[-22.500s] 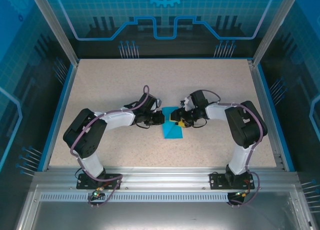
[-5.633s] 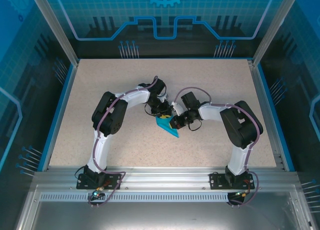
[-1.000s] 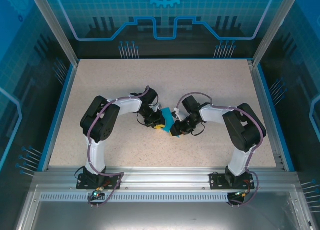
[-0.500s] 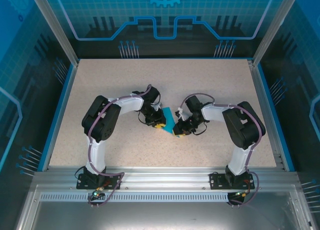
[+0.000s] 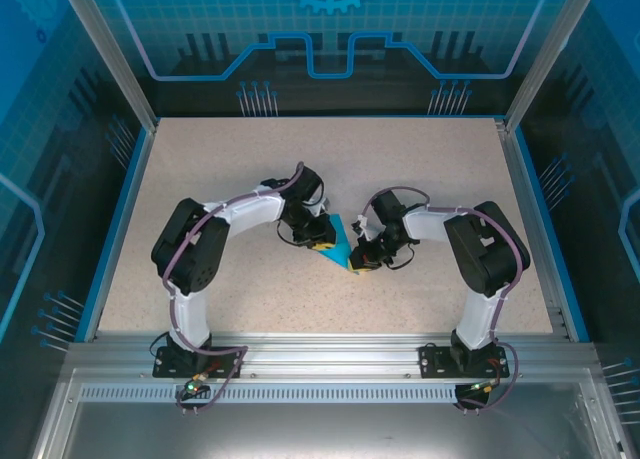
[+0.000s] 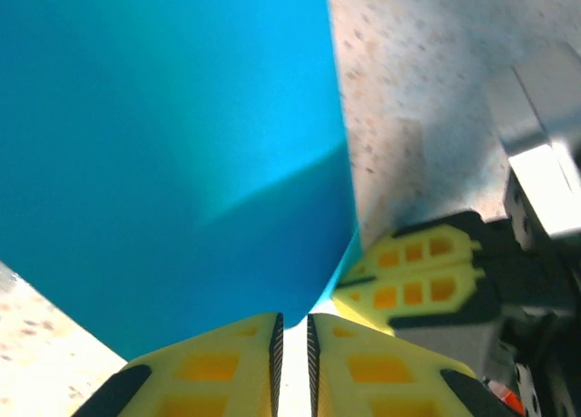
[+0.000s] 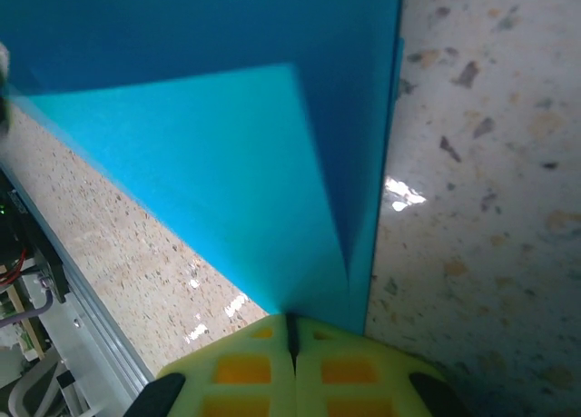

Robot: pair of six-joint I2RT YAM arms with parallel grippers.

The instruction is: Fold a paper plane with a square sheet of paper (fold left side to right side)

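Paper plane (image 5: 338, 246) lies diagonally, slim tip pointing near-right.

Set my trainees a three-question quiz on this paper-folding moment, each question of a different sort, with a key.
1. True or false: the right gripper is shut on the blue paper.
2. In the top view, the blue paper lies: A) between the left gripper and the right gripper; B) left of both; C) right of both.
3. In the left wrist view, whose yellow fingers show to the right of the blue paper?

Key: 1 true; 2 A; 3 the right gripper's.
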